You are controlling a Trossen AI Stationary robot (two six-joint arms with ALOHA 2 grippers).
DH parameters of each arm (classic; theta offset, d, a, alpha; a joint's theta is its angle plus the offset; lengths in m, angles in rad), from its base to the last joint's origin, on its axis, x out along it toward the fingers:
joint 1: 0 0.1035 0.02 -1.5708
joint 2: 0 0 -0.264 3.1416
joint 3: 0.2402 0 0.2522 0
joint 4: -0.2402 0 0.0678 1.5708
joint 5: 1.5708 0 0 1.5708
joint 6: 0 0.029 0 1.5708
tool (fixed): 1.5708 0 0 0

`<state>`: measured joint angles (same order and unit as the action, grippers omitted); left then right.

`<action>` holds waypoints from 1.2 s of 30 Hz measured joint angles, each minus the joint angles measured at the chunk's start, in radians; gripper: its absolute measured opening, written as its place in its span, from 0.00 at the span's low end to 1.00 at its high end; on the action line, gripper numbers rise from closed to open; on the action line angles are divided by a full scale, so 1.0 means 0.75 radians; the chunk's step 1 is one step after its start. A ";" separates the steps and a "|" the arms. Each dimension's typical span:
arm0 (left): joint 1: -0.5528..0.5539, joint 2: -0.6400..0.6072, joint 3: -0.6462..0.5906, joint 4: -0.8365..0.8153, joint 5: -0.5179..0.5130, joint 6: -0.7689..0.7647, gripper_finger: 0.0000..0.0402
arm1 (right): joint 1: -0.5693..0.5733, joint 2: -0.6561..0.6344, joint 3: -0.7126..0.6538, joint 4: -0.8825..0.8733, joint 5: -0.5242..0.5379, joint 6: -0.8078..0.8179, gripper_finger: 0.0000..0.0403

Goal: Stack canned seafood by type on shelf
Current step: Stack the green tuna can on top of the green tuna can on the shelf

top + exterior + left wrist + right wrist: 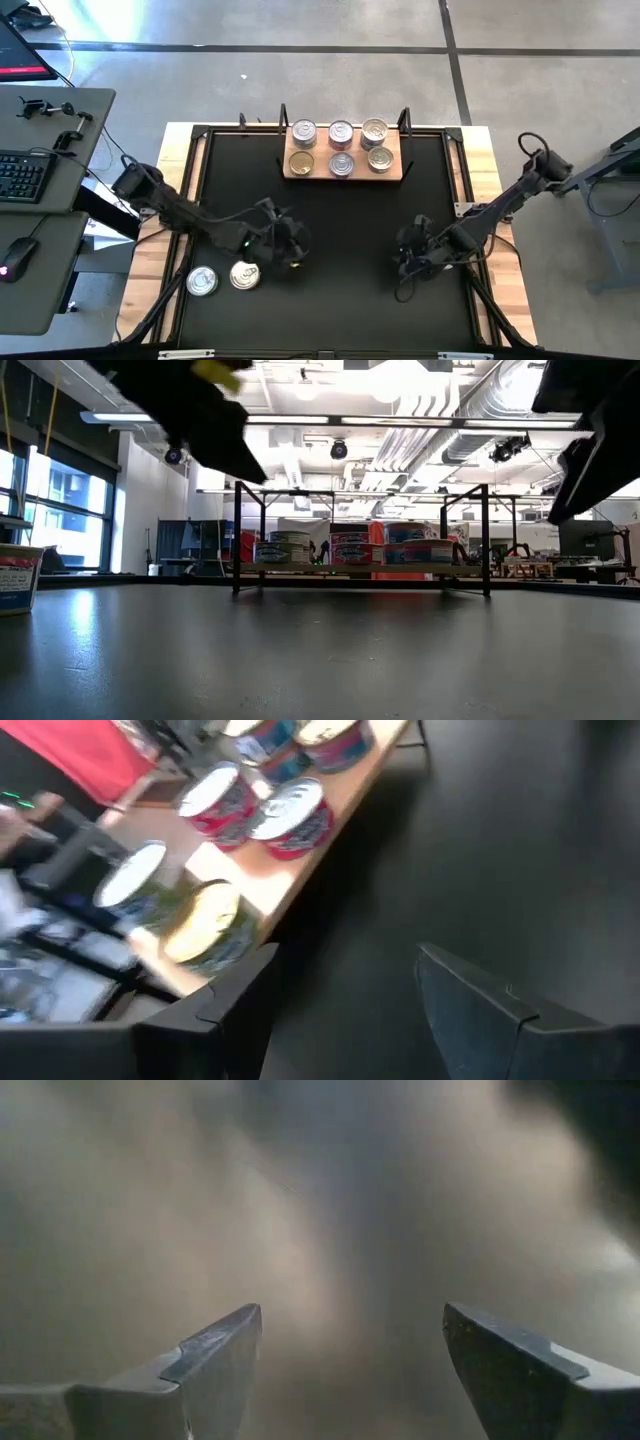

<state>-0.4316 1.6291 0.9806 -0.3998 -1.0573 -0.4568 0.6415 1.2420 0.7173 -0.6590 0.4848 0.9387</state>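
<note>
The shelf, a light-brown board with black posts, stands at the table's far middle and carries several tins in two rows, silver and gold. The low view shows the shelf from the front. Two loose tins rest on their bases at the near left: a silver one and a gold one. My left gripper hangs open just right of them, above the mat; in its wrist view the gripper has nothing between its fingers. My right gripper is open and empty at the near right.
A black mat covers the table inside a wooden border. To the left of the table, a side desk holds a keyboard and a mouse. In the low view one tin shows at the left edge.
</note>
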 joint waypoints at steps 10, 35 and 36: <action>-0.211 -0.260 0.000 -0.627 0.279 -0.571 0.56 | 0.000 0.020 -0.066 0.372 0.299 -0.150 0.76; -0.531 -0.235 -0.071 -1.048 1.769 -1.655 0.42 | -0.175 0.143 -0.278 1.063 0.234 -0.601 0.76; -0.531 -0.221 -0.085 -1.027 1.815 -1.646 0.38 | -0.175 0.143 -0.278 1.065 0.234 -0.604 0.76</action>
<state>-0.8299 1.4636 0.9166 -1.1703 0.3038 -1.6915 0.5098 1.3491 0.5091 0.1400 0.6601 0.4858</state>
